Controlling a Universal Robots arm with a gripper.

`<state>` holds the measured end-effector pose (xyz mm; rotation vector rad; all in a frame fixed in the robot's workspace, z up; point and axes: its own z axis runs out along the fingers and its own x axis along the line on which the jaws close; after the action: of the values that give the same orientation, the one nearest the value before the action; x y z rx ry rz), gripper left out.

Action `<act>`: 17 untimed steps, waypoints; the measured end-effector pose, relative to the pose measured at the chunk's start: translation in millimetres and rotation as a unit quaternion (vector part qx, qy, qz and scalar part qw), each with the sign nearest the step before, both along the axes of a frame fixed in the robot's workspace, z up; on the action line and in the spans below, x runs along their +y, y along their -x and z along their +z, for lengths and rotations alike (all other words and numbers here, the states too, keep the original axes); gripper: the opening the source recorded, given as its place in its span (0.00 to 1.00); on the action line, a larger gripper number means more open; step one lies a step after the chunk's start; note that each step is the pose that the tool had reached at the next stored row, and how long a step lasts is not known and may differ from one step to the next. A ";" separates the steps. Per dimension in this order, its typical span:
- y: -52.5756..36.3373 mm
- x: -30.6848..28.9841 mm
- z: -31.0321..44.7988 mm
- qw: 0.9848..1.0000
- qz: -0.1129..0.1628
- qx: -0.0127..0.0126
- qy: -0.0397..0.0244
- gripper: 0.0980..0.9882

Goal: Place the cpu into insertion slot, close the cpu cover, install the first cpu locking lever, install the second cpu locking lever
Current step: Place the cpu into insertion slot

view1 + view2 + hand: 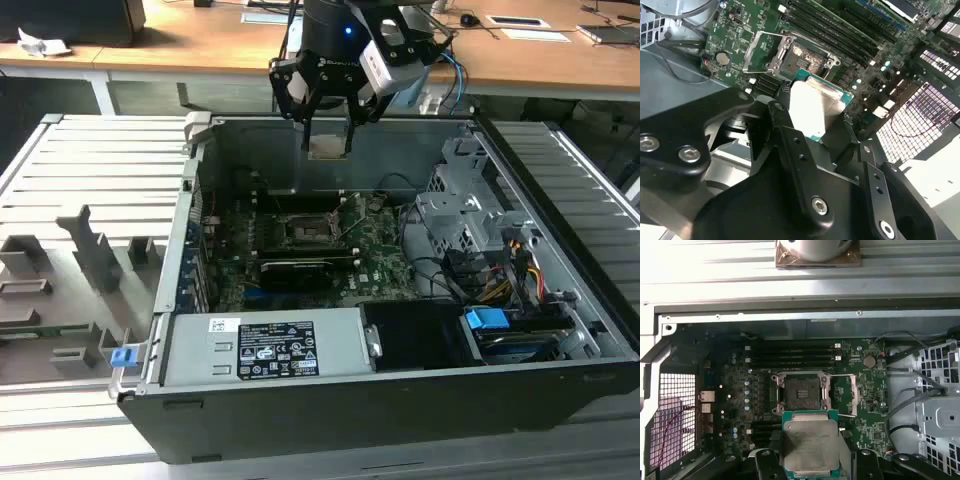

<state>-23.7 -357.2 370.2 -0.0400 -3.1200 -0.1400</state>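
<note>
Pincer (810,466) pinches the cpu (810,442) by two opposite edges, holding it flat above the open computer case (300,420). To seat it well, I judge the cpu should stay level, its edges squared to the insertion slot (801,391), then go straight down without scraping the contacts. Beside the slot the cpu cover (846,395) stands swung open. Count: one cpu, one slot, one cover, four memory slots (792,355) beyond.

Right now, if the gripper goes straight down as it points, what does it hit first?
Likely the motherboard at or just beside the open slot, the cpu held by the gripper touching first. Nothing shows in between, but depth is unclear.
</note>
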 end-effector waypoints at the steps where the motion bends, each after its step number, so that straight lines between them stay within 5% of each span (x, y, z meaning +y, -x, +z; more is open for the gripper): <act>1: -0.1 0.0 0.0 1.000 -0.007 0.000 0.000 0.48; 3: 0.0 0.0 -0.4 1.000 -0.030 0.000 0.000 0.48; 13: 0.0 0.0 -4.7 0.999 -0.045 0.000 0.001 0.48; 17: 0.0 0.0 -5.4 0.995 -0.096 0.000 0.001 0.48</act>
<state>-23.6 -357.2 364.8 -0.3418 -3.1101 -0.1380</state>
